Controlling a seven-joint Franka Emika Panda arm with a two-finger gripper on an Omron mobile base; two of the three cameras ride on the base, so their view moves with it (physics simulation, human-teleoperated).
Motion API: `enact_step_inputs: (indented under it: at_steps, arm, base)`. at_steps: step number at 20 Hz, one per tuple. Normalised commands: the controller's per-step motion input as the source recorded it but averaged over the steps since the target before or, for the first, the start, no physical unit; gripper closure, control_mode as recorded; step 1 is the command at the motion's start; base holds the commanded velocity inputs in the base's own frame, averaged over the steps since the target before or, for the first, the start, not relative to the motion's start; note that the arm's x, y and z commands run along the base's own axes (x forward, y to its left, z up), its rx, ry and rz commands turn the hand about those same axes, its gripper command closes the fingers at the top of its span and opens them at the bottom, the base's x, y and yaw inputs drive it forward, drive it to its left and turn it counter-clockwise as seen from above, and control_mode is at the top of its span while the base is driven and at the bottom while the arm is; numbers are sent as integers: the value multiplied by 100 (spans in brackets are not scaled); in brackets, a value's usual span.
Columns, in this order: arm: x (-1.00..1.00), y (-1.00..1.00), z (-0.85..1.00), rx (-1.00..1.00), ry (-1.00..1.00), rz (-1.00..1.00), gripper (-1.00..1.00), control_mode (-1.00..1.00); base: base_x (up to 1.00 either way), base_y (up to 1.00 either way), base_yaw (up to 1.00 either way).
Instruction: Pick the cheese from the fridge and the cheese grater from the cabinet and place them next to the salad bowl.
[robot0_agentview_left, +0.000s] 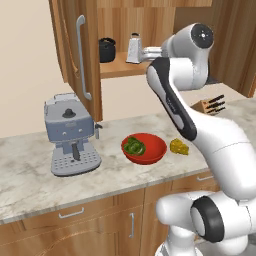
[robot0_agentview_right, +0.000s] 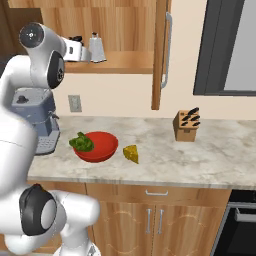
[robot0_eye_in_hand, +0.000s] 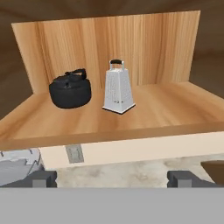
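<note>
On the cabinet (robot0_agentview_left: 82, 60) shelf the grater (robot0_eye_in_hand: 118, 87) stands upright, silver and tapering, with its dark handle on top. Just beside it, apart by a small gap, sits a black pot (robot0_eye_in_hand: 70, 89); in the hand view the pot is left of the grater. Both stand well back from the shelf's front edge. The grater also shows in the left base view (robot0_agentview_left: 133, 49) and the right base view (robot0_agentview_right: 96, 47), with the pot (robot0_agentview_left: 106, 49) deeper in the shelf.

The end effector (robot0_eye_in_hand: 113, 178) is level with the shelf, in front of the grater and not touching it. Its 2 fingertips (robot0_eye_in_hand: 43, 178) stand wide apart at the bottom of the hand view, so it is open and holds nothing. From the base views the hand (robot0_agentview_left: 150, 52) reaches toward the grater's side.

The cabinet door is swung open, its long silver bar handle (robot0_agentview_left: 82, 57) facing out; in the right base view the door (robot0_agentview_right: 161, 55) is edge-on.

Below, on the marble surface (robot0_agentview_left: 30, 175), the cheese (robot0_agentview_left: 179, 146) lies just beside the bowl (robot0_agentview_left: 145, 148), near but not touching. The bowl is red with green leaves (robot0_agentview_left: 134, 145) at 1 side. In the right base view the cheese (robot0_agentview_right: 131, 153) is right of the bowl (robot0_agentview_right: 97, 146).

A grey coffee machine (robot0_agentview_left: 70, 135) stands on the surface under the open door, well apart from the bowl. A wooden knife block (robot0_agentview_right: 187, 125) with dark handles stands farther along the surface, beyond the cheese. An outlet (robot0_agentview_right: 75, 103) is on the wall behind the bowl.
</note>
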Motion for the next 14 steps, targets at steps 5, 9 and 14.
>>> enact_step_inputs:
  at_steps: [5, 9, 14]
  arm:
    - [65, 0, 0, 0, 3, -1, -100, -100]
    - [44, 0, 0, 0, 0, 0, -100, -100]
    - [37, 0, -5, 0, 0, -2, -100, -100]
  base:
    - [0, 0, 0]
    - [0, 0, 0]
    - [0, 0, 0]
